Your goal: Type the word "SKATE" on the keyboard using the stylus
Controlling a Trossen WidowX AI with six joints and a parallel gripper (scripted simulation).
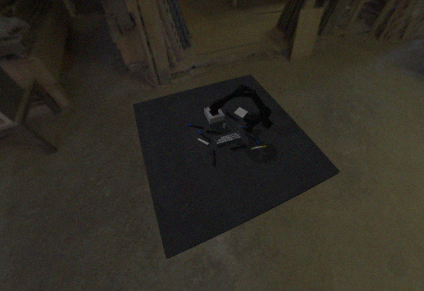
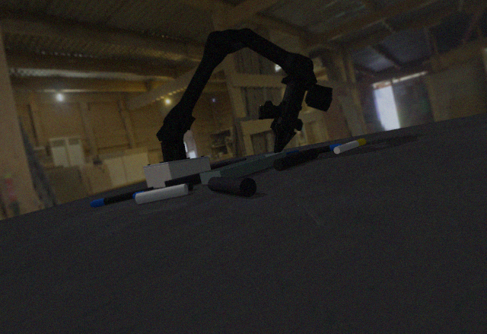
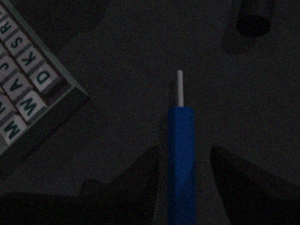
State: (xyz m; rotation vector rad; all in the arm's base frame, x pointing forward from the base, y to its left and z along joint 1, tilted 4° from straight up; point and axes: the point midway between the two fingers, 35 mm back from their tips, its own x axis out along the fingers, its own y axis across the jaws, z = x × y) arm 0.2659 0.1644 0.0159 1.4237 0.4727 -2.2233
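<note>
The blue stylus point(image 3: 181, 164) lies on the dark mat with its thin white tip pointing up the wrist view; it also shows in the top view point(image 1: 242, 127), partly hidden. My gripper point(image 3: 185, 152) point(image 1: 249, 130) point(image 2: 278, 151) is partly open above it, one dark finger on each side with gaps between. The keyboard point(image 3: 58, 108) point(image 1: 228, 138) point(image 2: 243, 168) lies beside it, at the left of the wrist view. Its S key point(image 3: 16, 42), K key point(image 3: 29, 58) and A key point(image 3: 15, 84) are readable there. T and E are not visible in the wrist view.
A black cylinder point(image 3: 254, 19) lies at the wrist view's upper right. Around the keyboard lie a white marker point(image 1: 203, 141) point(image 2: 161, 194), a yellow-ended marker point(image 1: 258, 147) point(image 2: 349, 147) and several dark pens. A pale square point(image 1: 240, 112) lies near the arm's white base point(image 1: 214, 118).
</note>
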